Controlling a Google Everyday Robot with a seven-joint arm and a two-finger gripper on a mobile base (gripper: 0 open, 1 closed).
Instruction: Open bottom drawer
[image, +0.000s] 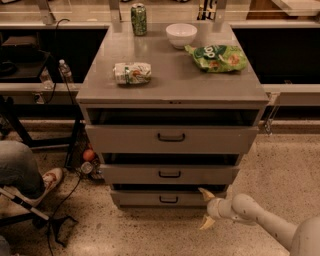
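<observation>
The bottom drawer (150, 198) is the lowest, shallowest grey front of the cabinet, with a small dark bar handle (168, 200) at its centre. It stands out only slightly from the cabinet, with a dark gap above it. My gripper (206, 208) is low at the right, just in front of the drawer's right end, to the right of the handle. Its two pale fingers are spread apart, one pointing up at the drawer front (205, 193), one down toward the floor (207, 223). It holds nothing.
The middle drawer (135, 173) and the tall top drawer (125, 138) stand partly out above. On the cabinet top (170, 85) lie a green can (139, 19), a white bowl (181, 34), a green chip bag (216, 57) and a white can on its side. A person's leg and shoe (47, 179) and cables are at the left.
</observation>
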